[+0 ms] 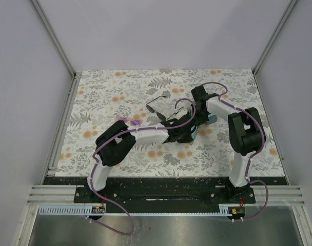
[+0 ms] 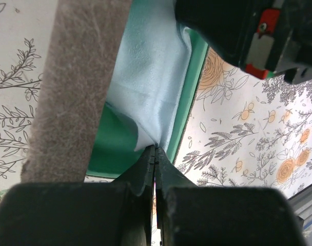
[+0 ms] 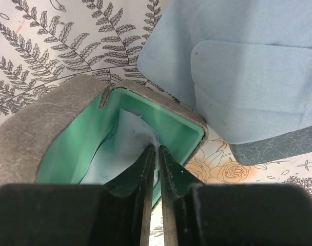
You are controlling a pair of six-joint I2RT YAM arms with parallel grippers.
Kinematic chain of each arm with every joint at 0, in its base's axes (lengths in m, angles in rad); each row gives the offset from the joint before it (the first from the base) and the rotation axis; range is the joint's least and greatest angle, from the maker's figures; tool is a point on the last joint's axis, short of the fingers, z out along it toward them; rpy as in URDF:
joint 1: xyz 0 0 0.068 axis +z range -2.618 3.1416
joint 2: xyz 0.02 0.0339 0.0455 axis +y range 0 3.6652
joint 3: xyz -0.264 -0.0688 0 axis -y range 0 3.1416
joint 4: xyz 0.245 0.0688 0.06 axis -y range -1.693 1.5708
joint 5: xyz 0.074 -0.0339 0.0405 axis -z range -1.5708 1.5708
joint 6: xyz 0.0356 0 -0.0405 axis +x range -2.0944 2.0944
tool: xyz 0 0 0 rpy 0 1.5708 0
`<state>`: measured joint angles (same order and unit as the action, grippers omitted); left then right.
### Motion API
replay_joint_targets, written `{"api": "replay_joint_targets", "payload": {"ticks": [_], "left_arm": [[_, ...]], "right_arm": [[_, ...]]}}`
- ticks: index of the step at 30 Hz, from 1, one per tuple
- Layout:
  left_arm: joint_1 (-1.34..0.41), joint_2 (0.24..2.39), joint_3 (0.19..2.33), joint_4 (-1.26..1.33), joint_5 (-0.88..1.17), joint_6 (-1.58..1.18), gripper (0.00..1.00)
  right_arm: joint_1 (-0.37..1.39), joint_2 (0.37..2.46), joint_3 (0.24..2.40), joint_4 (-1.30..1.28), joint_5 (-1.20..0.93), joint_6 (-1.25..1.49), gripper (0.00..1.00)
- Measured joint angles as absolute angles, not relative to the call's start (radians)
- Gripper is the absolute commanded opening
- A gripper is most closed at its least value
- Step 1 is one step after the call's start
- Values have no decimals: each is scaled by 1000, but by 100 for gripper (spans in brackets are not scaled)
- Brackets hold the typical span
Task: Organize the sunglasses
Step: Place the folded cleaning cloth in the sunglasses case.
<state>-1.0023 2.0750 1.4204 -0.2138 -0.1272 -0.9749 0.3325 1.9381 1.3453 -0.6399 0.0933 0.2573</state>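
Left wrist view shows the left gripper (image 2: 155, 152) shut tight, its two fingers pressed together on a pinched fold of the light-blue cloth (image 2: 145, 77). This cloth lies inside the open teal-lined case (image 2: 186, 97), whose grey felt outside stands at the left of the view. From the right wrist view, the right gripper (image 3: 154, 149) is closed down to a thin slit. Its tips are inside the same case, against a raised peak of the cloth, which it seems to nip. A second folded cloth (image 3: 248, 77) lies just beside the case.

From the top external view, both pairs are on the floral surface (image 1: 104, 87), apart from both grippers. The black wire-framed sunglasses (image 1: 157, 104) lie open behind the left arm, and the purple-lensed sunglasses (image 1: 129, 121) lie just beside that arm's elbow.
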Motion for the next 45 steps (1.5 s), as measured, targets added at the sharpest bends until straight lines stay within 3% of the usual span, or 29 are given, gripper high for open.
{"api": "replay_joint_targets", "payload": {"ticks": [23, 29, 37, 45], "left_arm": [[-1031, 2092, 1473, -313, -166, -936, 0], [-1033, 2092, 1475, -316, -171, -926, 8], [-1034, 2080, 1478, -334, -184, -901, 30], [-1038, 1993, 1469, -390, -187, -884, 31]], "right_arm": [[288, 1923, 1325, -618, 96, 270, 27], [288, 1902, 1325, -619, 92, 271, 29], [287, 1873, 1322, -616, 83, 282, 25], [285, 1873, 1290, -603, 58, 292, 24]]}}
